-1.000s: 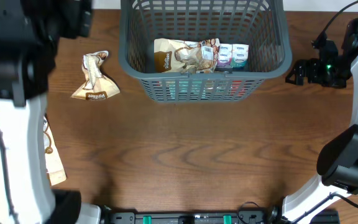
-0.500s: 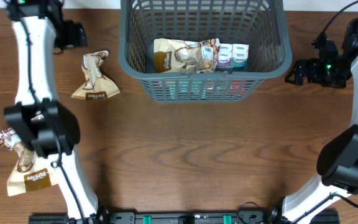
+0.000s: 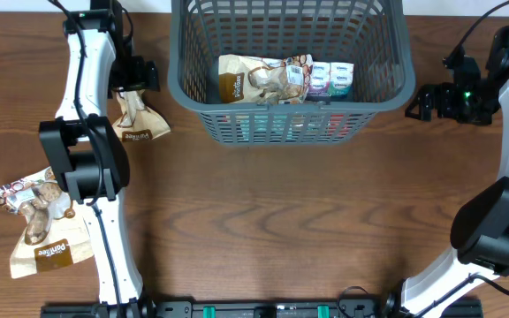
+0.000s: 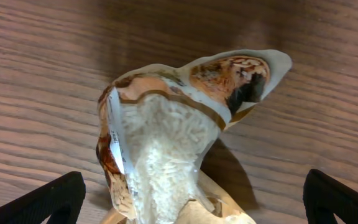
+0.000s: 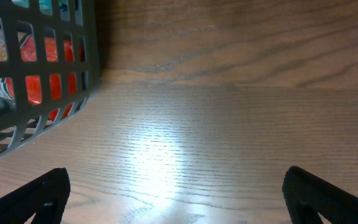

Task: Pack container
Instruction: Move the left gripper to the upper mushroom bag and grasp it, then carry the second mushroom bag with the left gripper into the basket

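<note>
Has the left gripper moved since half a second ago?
Yes. The left gripper moved right, closer to the container, and is now over a packet.

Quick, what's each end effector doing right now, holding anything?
Left end effector: open, over the rice packet, not gripping it.
Right end effector: open, empty, beside the container.

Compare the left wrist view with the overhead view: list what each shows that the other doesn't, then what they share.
Left wrist only: white grains behind the clear window of the packet, and the left gripper with its fingertips spread wide. Overhead only: the container holding several packets, another packet near the table's left edge, and the right gripper. Both: that first packet lying on the wooden table.
</note>
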Robot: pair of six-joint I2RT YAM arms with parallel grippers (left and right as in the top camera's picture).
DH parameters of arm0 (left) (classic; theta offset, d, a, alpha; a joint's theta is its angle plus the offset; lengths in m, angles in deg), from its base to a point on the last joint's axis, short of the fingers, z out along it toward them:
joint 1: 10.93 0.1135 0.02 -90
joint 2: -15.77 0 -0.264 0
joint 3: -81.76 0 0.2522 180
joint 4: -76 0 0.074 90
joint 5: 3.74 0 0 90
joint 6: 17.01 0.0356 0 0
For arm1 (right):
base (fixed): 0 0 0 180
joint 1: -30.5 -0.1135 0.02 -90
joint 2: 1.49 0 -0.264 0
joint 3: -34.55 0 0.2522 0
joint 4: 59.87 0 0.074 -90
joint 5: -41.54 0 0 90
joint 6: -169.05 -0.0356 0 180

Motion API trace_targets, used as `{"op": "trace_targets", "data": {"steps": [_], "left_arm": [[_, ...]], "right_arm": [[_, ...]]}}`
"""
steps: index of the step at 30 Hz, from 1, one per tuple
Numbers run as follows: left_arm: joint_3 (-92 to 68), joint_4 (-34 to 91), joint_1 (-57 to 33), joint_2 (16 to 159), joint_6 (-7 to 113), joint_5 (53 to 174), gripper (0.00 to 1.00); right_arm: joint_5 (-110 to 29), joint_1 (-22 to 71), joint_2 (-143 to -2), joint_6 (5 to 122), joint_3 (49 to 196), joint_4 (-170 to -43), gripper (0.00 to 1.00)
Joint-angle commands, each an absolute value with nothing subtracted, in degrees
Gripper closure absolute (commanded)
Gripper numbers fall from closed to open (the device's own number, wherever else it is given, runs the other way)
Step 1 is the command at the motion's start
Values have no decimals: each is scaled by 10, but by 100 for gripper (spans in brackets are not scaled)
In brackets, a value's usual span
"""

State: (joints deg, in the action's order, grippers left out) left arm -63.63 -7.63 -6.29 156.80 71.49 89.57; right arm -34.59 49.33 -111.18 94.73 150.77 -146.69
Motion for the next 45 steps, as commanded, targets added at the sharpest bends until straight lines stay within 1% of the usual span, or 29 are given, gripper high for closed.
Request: {"op": "trace_targets", "data": {"steps": [1, 7, 11, 13, 15, 17, 20, 21, 22, 26, 28, 33, 37, 40, 45], "left_arm": [[-612, -77, -59, 1582, 718, 902, 0], [-555, -64, -59, 1582, 714, 902, 0], [-528, -57, -59, 1582, 714, 908, 7], [-525, -58, -59, 1582, 714, 918, 17], [-526, -59, -59, 1581, 714, 929, 32], [-528, -66, -59, 1579, 714, 942, 55], [-537, -80, -59, 1566, 714, 963, 77], [-541, -84, -59, 1559, 714, 963, 80], [-547, -89, -59, 1545, 714, 963, 86], [-554, -82, -59, 1464, 719, 963, 90], [-554, -65, -59, 1405, 721, 963, 94], [-554, 18, -60, 1244, 721, 963, 94], [-554, 78, -79, 1148, 736, 963, 94], [-554, 108, -120, 1101, 782, 963, 94], [-553, 120, -249, 1082, 990, 963, 94]], "right_arm": [[-350, 492, -1109, 958, 1506, -1471, 1], [-350, 492, -1109, 958, 1506, -1473, 1], [-350, 492, -1109, 958, 1506, -1474, 1], [-350, 492, -1109, 958, 1506, -1474, 1], [-350, 492, -1109, 958, 1506, -1475, 1], [-350, 492, -1109, 958, 1506, -1476, 1], [-350, 492, -1109, 958, 1506, -1476, 1], [-350, 492, -1109, 958, 1506, -1476, 1], [-349, 492, -1109, 958, 1506, -1476, 1], [-349, 492, -1109, 958, 1506, -1476, 1], [-349, 492, -1109, 958, 1506, -1476, 1], [-349, 492, -1109, 958, 1506, -1476, 1], [-349, 492, -1109, 958, 1506, -1475, 1], [-349, 492, -1109, 958, 1506, -1475, 1], [-347, 492, -1109, 958, 1506, -1475, 1]]}}
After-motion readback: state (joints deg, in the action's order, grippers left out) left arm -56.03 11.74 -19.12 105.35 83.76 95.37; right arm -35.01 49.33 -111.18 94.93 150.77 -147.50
